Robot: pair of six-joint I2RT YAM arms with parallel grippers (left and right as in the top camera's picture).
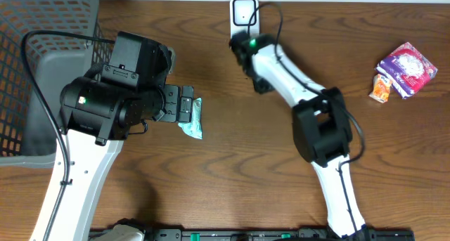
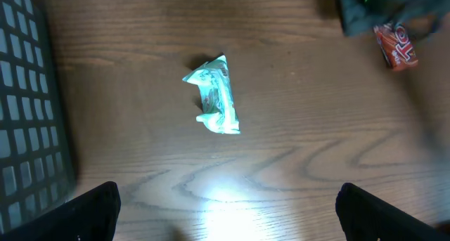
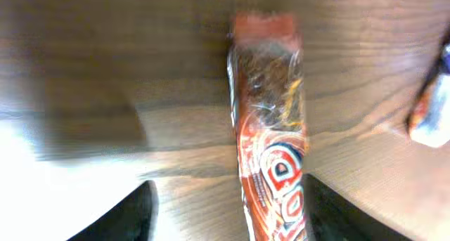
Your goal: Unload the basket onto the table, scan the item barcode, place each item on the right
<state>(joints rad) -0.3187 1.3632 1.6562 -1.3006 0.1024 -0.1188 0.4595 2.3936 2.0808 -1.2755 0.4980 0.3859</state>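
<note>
A red and orange snack bar (image 3: 271, 128) lies lengthwise on the wood between my right gripper's (image 3: 228, 216) open fingers. It sits close to the right finger (image 3: 341, 213), with a wide gap to the left one. In the overhead view my right gripper (image 1: 244, 48) hovers just in front of the white scanner (image 1: 244, 12) and hides the bar. The left wrist view catches the bar (image 2: 397, 46) under that gripper. My left gripper (image 1: 188, 104) (image 2: 228, 209) is open and holds nothing, above a teal packet (image 1: 193, 123) (image 2: 214, 97) on the table.
A grey mesh basket (image 1: 42, 72) (image 2: 28, 114) fills the left side. A purple packet (image 1: 408, 67) and a small orange packet (image 1: 380, 88) lie at the far right. A blurred packet (image 3: 432, 111) shows at the right wrist view's edge.
</note>
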